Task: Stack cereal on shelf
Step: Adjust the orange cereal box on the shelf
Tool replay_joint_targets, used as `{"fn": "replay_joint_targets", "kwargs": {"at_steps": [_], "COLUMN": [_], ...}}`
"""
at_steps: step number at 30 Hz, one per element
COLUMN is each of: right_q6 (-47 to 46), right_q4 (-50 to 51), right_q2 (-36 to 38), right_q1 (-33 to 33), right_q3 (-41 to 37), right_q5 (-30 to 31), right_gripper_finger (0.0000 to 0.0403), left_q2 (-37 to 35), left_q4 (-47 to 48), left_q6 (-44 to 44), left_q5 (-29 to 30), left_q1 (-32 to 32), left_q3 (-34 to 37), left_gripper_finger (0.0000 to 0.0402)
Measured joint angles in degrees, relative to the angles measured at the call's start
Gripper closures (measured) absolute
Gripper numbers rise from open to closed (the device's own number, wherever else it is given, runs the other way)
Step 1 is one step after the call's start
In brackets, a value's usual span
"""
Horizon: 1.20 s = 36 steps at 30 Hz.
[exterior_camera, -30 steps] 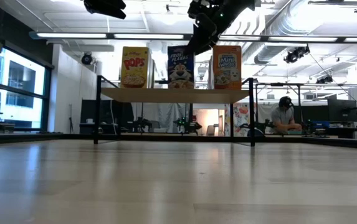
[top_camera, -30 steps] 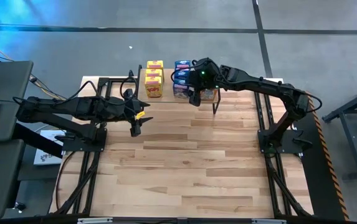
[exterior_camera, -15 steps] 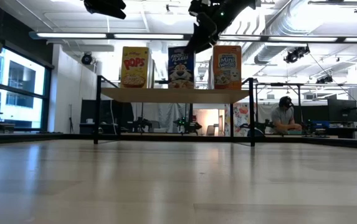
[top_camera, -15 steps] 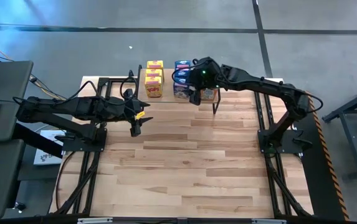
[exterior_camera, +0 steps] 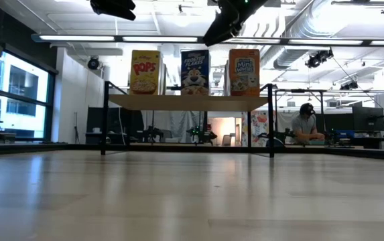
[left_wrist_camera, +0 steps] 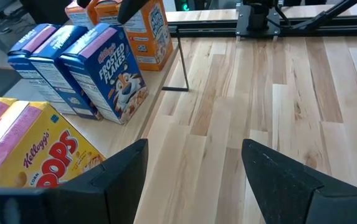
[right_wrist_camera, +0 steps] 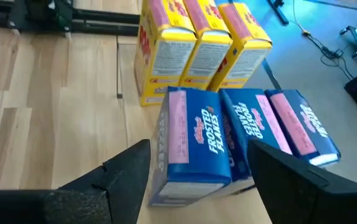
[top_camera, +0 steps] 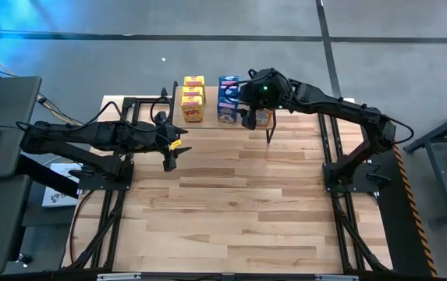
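The left gripper (top_camera: 169,161) hangs over the bare table (top_camera: 231,211), well in front of the shelf (exterior_camera: 188,102); its jaws stand apart with nothing between them, as the left wrist view shows.

On the shelf, at the table's far edge, the cereal stands upright in three rows running front to back. The yellow boxes (top_camera: 193,97) are leftmost, three in a line, the front one reading "Pops" in the low view. Beside them stand the three blue boxes (top_camera: 227,97), close together, the front one reading "Frosted Flakes". Rightmost are the orange boxes (exterior_camera: 244,71); from above the right arm covers most of that row, and only the front box shows clearly. In the left wrist view two orange boxes can be made out behind the blue ones.

The right gripper (top_camera: 248,119) hovers above the shelf between the blue and orange rows, clear of the box tops in the low view. Its jaws are parted and hold nothing; the right wrist view looks down past them onto the blue and yellow rows.
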<state>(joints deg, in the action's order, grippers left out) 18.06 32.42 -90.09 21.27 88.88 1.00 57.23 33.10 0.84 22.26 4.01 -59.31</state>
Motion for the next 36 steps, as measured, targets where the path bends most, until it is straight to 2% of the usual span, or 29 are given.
{"fn": "replay_joint_targets", "kwargs": {"at_steps": [8, 16, 26, 36], "right_q6": [-1.57, -7.91, -13.20, -15.30], "right_q4": [2.34, 3.85, -3.67, -14.39], "right_q2": [0.55, 0.42, 0.35, 0.33], "right_q1": [-5.21, -11.21, -15.46, -15.40], "right_q3": [0.01, -0.36, -8.12, -16.12], "right_q5": [2.93, 11.21, 18.15, 20.45], "right_gripper_finger": [0.0143, 0.0143, 0.0143, 0.0143], "left_q2": [0.00, 0.00, 0.00, 0.00], "left_q4": [0.03, 0.02, 0.02, 0.02], "left_q6": [0.00, 0.00, 0.00, 0.00], "left_q5": [-0.02, -0.02, -0.02, -0.02], "left_q1": [0.01, 0.00, 0.01, 0.00], "left_q3": [0.00, 0.00, 0.00, 0.00], "left_gripper_finger": [0.0151, 0.0151, 0.0151, 0.0151]}}
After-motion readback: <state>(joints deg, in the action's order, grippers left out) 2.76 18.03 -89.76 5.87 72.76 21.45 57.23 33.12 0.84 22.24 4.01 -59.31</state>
